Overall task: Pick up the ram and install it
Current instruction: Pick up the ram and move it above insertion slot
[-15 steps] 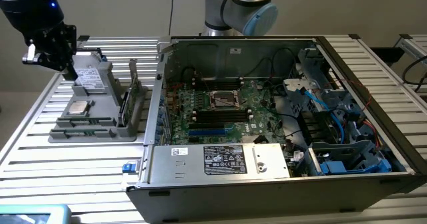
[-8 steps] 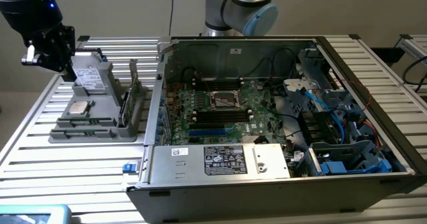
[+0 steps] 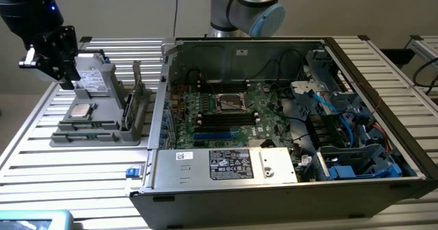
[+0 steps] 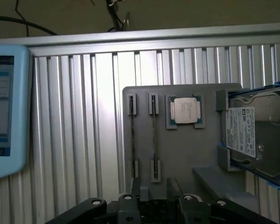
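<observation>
Exterior view first. The claw (image 3: 63, 75) hung at the exterior view's left, high over the ram and chip side of the tray (image 3: 89, 136). It carried nothing. The ram (image 3: 128, 112) was in the tray, at the near end: two thin sticks stood on edge, one in front of the other. The chip (image 3: 81, 110) lay flat in the tray, nearer than the drive and just beyond the ram. The case sat open on the table (image 3: 68, 178) at the exterior view's right, with the board (image 3: 236, 104) showing inside. A blue-framed screen (image 3: 31, 221) sat at the near left corner.

Over to the wrist view. The claw (image 4: 154, 189) was open, its two dark fingers (image 4: 135, 189) apart with bare grey tray (image 4: 186, 154) between them and nothing gripped. The ram (image 4: 133, 137) was edge-on ahead of the claw, two fine parallel lines, each held in a small slot at either end. The chip (image 4: 185, 111) sat in its square pocket between the ram and the drive (image 4: 259, 133). The screen (image 4: 4, 107) lay on the table (image 4: 84, 116), well apart from the tray.
</observation>
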Available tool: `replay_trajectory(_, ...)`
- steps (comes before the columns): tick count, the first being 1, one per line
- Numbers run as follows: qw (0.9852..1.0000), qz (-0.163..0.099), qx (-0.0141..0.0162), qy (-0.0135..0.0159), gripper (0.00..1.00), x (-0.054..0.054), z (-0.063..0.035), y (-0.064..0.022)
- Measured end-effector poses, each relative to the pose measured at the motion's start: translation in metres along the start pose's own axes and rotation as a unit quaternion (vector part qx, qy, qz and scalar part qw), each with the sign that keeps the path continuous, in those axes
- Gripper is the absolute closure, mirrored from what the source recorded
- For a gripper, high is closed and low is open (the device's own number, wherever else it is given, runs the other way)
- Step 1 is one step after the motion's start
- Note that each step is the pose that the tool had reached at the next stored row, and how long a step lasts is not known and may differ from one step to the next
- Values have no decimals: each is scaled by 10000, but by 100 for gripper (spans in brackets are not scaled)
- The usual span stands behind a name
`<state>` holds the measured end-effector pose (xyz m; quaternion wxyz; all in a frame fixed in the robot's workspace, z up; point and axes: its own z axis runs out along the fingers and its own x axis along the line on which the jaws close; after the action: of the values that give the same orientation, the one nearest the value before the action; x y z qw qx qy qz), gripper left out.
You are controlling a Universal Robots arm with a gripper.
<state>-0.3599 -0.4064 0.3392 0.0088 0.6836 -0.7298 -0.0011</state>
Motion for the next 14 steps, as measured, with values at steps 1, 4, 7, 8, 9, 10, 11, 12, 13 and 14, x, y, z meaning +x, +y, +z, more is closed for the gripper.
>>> replay_trajectory(1, 10000, -13, 0, 1, 64, 7, 5, 3)
replay_trajectory(4, 10000, -48, 0, 1, 64, 29, 22, 14)
replay_trajectory(7, 10000, -79, 1, 1, 64, 48, 44, 29)
replay_trajectory(8, 10000, -90, 1, 1, 64, 55, 53, 35)
replay_trajectory(9, 9999, -101, 1, 1, 64, 61, 62, 41)
replay_trajectory(10, 9999, -112, 1, 2, 64, 67, 70, 47)
replay_trajectory(11, 9999, -123, 2, 2, 64, 73, 80, 54)
replay_trajectory(12, 9999, -133, 1, 2, 64, 78, 90, 61)
replay_trajectory(13, 9999, -144, 2, 2, 64, 83, 99, 67)
replay_trajectory(14, 9999, -157, 2, 2, 64, 88, 110, 73)
